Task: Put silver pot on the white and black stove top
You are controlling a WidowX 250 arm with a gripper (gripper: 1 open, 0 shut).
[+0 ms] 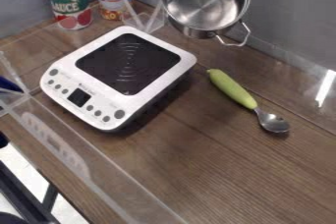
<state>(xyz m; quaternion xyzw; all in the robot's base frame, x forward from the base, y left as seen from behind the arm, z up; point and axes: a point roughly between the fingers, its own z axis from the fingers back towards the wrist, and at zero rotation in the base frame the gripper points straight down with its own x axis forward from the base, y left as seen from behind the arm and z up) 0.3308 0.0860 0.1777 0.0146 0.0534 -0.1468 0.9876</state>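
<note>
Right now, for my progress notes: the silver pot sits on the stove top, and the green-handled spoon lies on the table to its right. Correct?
No. The camera view shows the silver pot up in the air, tilted, behind the stove top, not on it. The green-handled spoon does lie on the table to its right.
</note>
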